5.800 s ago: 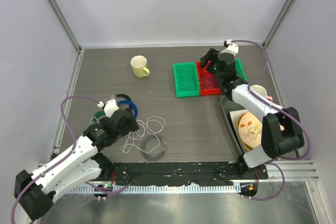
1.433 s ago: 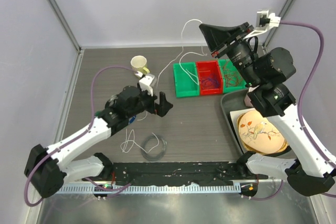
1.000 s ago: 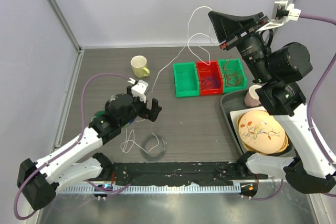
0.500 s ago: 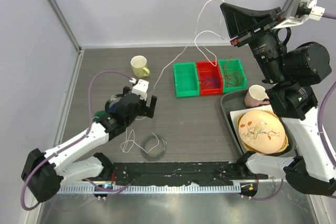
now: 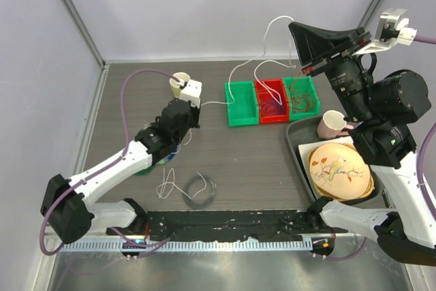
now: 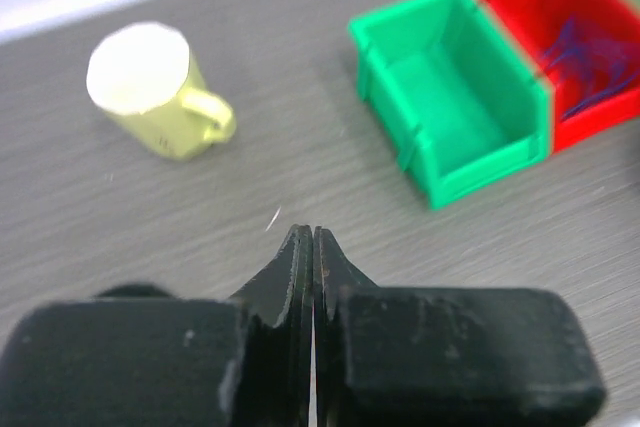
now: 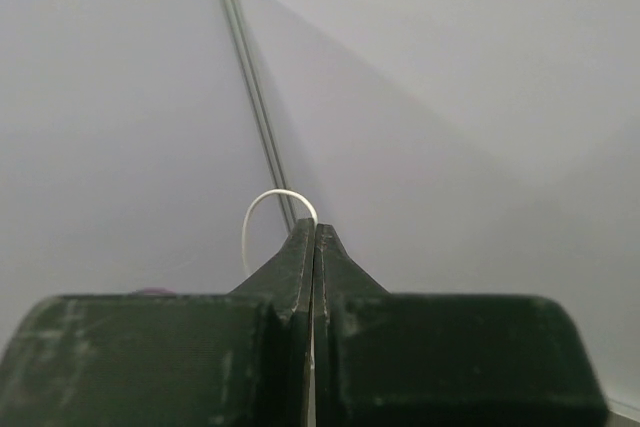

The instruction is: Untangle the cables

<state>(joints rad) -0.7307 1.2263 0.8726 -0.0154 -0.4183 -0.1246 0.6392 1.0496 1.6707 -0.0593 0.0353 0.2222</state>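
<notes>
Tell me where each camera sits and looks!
Top external: above, behind the arms, looking down on the table; both arms show.
Left wrist: on the left arm, faces yellow mug and green bin; left gripper shut.
Right wrist: raised high, faces the wall; right gripper pinches the white cable.
Top and left wrist share mug, bin.

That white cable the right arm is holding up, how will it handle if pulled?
Probably floppy: the white cable droops in loose loops below the right gripper. Likely very light, a thin thread. It may snag on the empty green bin beside it.
</notes>
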